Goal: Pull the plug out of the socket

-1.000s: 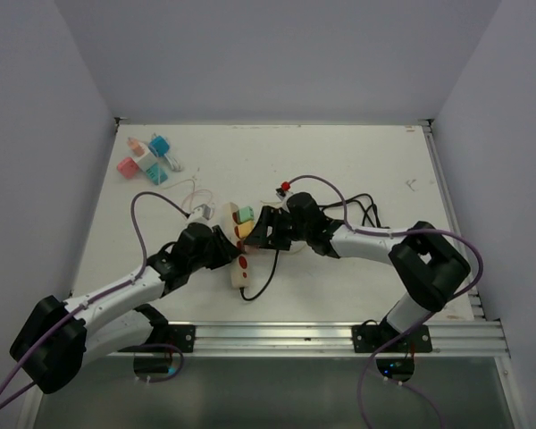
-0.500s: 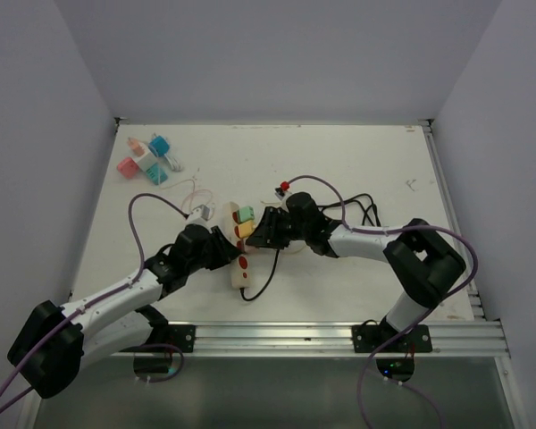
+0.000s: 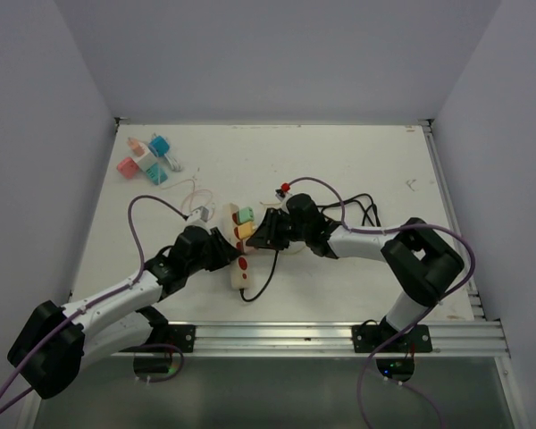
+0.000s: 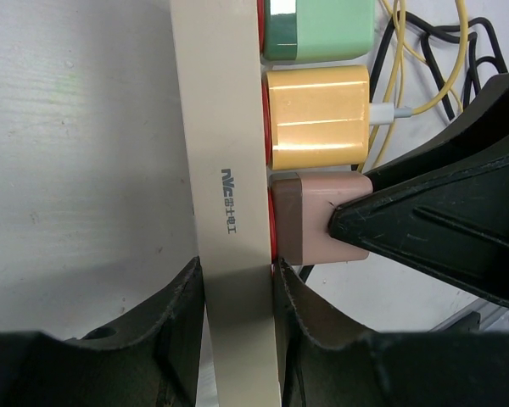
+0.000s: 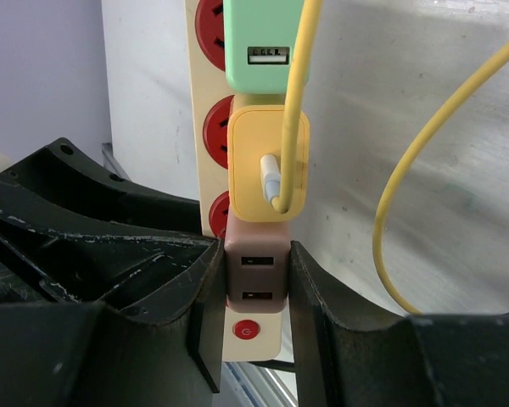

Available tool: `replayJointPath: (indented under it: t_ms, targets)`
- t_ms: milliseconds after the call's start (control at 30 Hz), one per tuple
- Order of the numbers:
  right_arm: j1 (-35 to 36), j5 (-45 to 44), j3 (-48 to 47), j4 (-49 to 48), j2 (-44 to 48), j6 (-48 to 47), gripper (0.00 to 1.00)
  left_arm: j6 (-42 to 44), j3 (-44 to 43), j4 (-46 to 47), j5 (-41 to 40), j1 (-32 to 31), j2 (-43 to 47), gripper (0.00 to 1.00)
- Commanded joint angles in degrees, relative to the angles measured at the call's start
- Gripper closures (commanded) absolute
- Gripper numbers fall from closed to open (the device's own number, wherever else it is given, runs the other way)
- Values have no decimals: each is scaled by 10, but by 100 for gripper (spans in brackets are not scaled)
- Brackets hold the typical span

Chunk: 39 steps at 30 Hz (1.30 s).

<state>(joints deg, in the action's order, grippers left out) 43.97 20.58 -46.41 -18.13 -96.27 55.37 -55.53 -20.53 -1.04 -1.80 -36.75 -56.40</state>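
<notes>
A cream power strip (image 3: 243, 273) with red sockets lies near the table's middle, with a green, a yellow and a pink plug in it. My left gripper (image 3: 223, 251) is shut across the strip's body (image 4: 225, 127), one finger on each long side, just below the pink plug (image 4: 310, 216). My right gripper (image 3: 261, 232) is shut on the pink plug (image 5: 256, 271), its fingers (image 4: 441, 220) on the plug's two sides. The plug's base still sits against its red socket. The yellow plug (image 5: 259, 161) and green plug (image 5: 267, 42) sit beside it.
A yellow cable (image 5: 407, 170) runs from the yellow plug. Black cable (image 3: 362, 210) is coiled behind the right arm. Several coloured adapters (image 3: 146, 158) lie at the far left. A metal rail (image 3: 339, 335) runs along the near edge. Walls close in the table.
The right arm has stayed nearly in place. The left gripper keeps its hold, the right gripper has closed on the pink plug, and the pink plug does not visibly move out of the socket.
</notes>
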Motion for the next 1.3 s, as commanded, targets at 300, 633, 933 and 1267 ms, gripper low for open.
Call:
replayJointPath:
  t_ms: [300,633,933,1267]
  targets:
    - [6,8,4,-57,-20,13,100,-3,23,82,66,0,1,28]
    - [6,-1,0,-61,-30,18,100,-5,16,76,101,-10,-78,25]
    - [6,-2,-5,-69,-37,27,100,-12,14,75,102,-17,-105,36]
    - [5,-6,1,-84,-40,47,100,-21,16,65,90,-22,-106,74]
